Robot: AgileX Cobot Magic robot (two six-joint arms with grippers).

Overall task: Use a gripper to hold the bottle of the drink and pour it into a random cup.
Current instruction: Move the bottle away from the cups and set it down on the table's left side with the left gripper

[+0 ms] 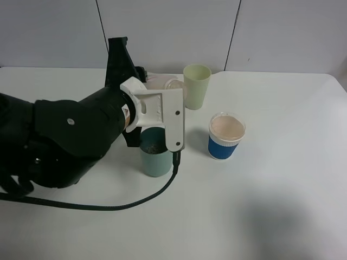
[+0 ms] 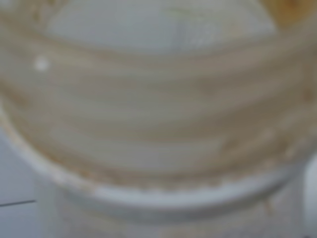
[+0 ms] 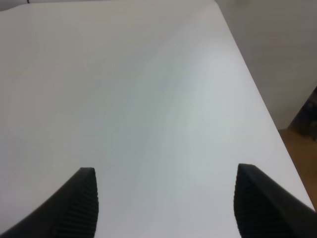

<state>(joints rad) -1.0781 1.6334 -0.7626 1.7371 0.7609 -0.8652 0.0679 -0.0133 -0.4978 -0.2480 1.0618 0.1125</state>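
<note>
My left gripper [image 1: 145, 82] is shut on the clear bottle [image 1: 169, 85], which lies tipped on its side above the table, its mouth toward the pale green cup. A white bracket hides most of the bottle. The teal cup [image 1: 155, 157] stands just below the gripper and bracket, its inside dark. In the left wrist view the bottle's ribbed neck [image 2: 158, 124] fills the frame, blurred, with a brownish tint of drink [image 2: 287, 10] at one corner. My right gripper [image 3: 166, 203] is open and empty over the bare table; it is out of the exterior view.
A taller pale green cup [image 1: 196, 85] stands right behind the bottle. A blue-and-white paper cup [image 1: 226, 135] stands to the right of the teal cup. A black cable [image 1: 108, 205] trails across the front. The table edge [image 3: 257, 94] is near the right gripper.
</note>
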